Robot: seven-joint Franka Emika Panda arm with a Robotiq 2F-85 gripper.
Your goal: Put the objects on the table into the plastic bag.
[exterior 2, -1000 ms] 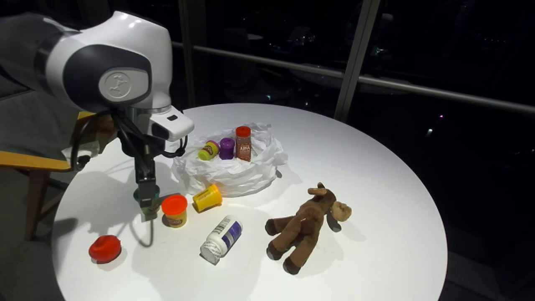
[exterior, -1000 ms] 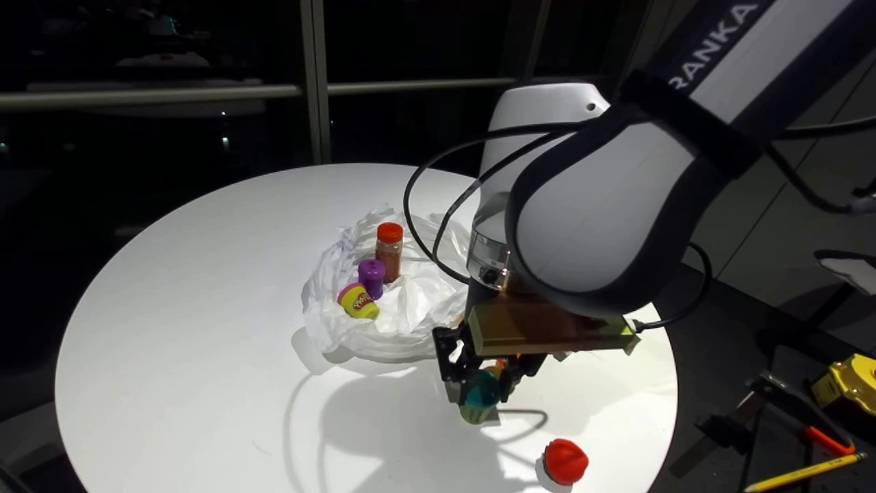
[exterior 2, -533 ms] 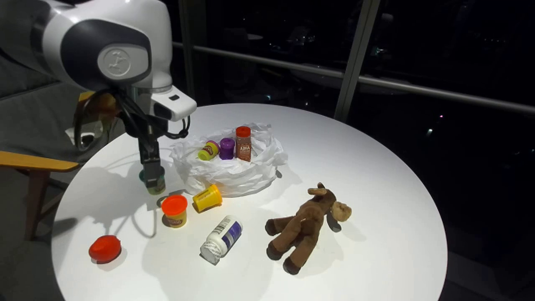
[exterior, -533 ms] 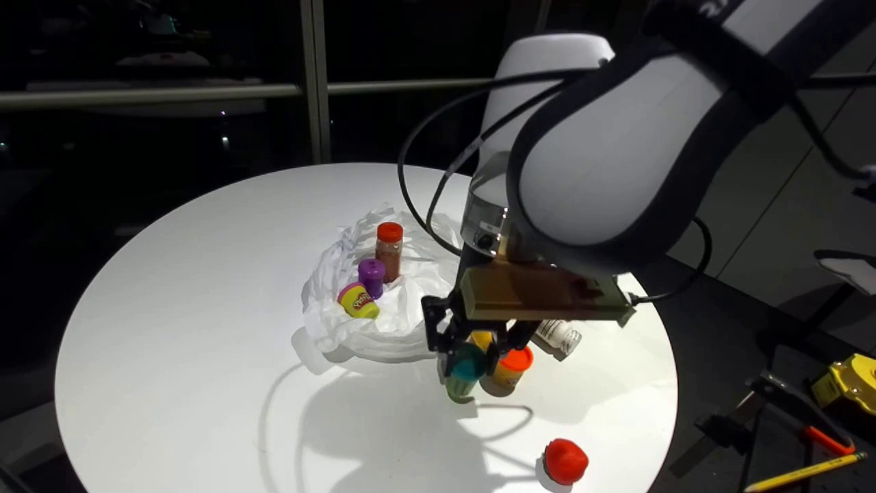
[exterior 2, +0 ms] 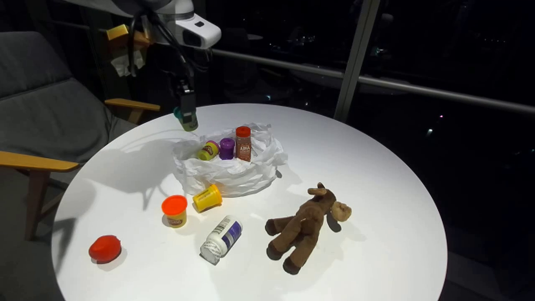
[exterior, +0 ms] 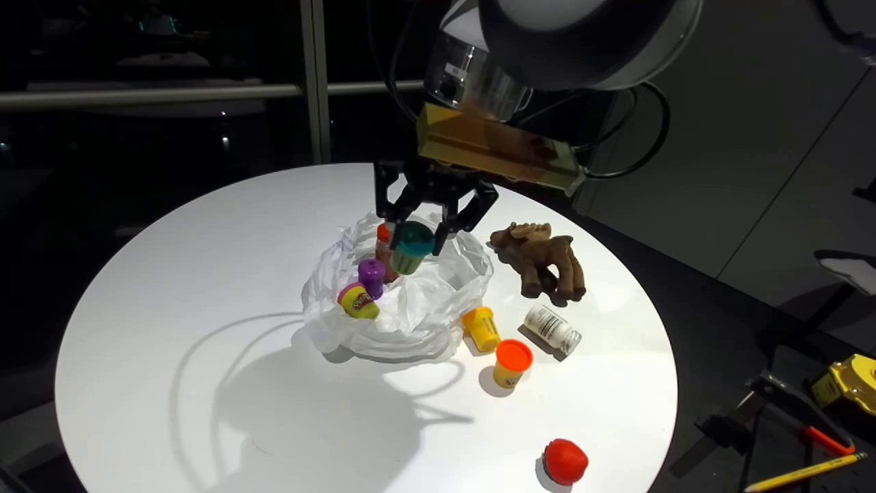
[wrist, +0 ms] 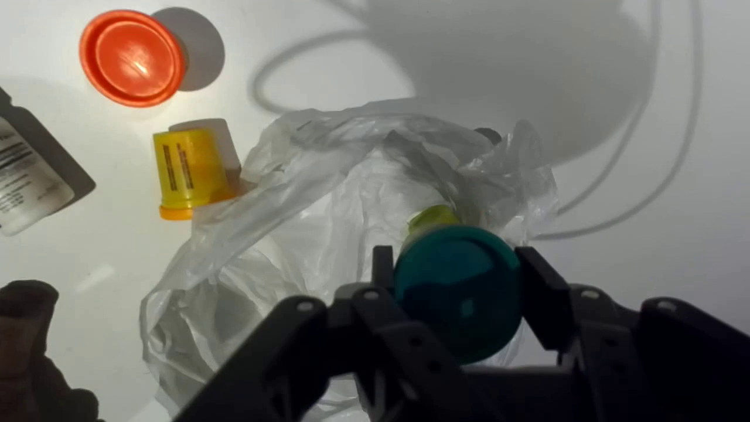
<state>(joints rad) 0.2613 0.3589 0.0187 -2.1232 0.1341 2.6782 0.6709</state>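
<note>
My gripper is shut on a teal-lidded tub and holds it tilted above the table; the wrist view shows the teal lid between the fingers. The open white plastic bag lies below. Inside it are a red-capped spice jar, a purple container and a yellow-green tub. Outside it lie an orange-lidded tub, a yellow tub on its side, a white bottle, a brown plush moose and a red toy.
The round white table carries everything. The yellow tub lies close beside the bag. A grey chair with wooden arms stands by the table. Off the table are a pencil and a yellow tape measure.
My gripper has lifted the teal-lidded tub from beside the orange-lidded tub and carried it up and over towards the bag. The other objects have not moved.
</note>
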